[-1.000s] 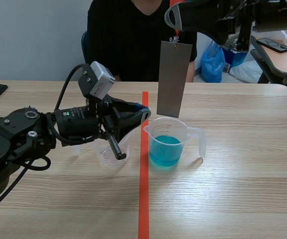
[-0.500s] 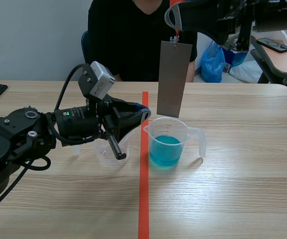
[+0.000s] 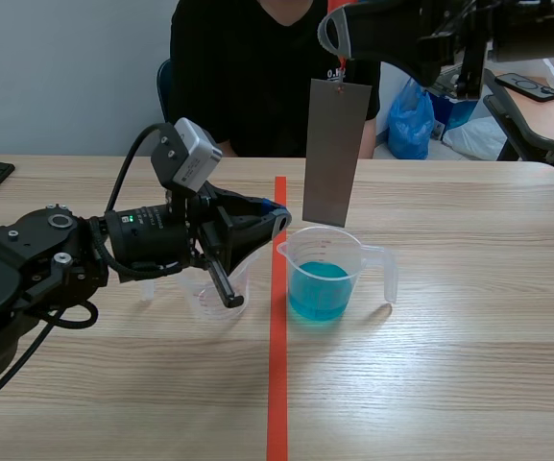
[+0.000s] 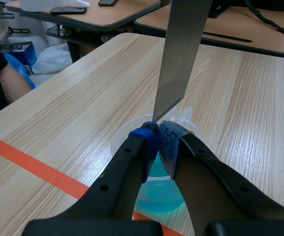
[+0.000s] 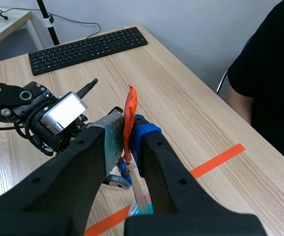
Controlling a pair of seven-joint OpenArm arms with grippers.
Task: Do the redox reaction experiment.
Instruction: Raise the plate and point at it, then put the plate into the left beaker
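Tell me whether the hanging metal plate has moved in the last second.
No. The metal plate has its lower edge at the far rim of the jug and just right of the red tape line, exactly as before.

Straight down into the blue cup (image 3: 321, 274) is blocked — the metal sheet (image 3: 335, 154) hangs over its rim off an orange strip (image 5: 130, 105) pinched in the right gripper (image 5: 129, 135). The left gripper (image 4: 160, 135), shut above the empty cup (image 3: 209, 293), crowds its left side. The table (image 3: 488, 298) past the handle (image 3: 389, 274) — wide open.

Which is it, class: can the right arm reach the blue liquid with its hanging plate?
Probably yes: the plate hangs just above the open beaker, though the left gripper sits close beside its lower corner.
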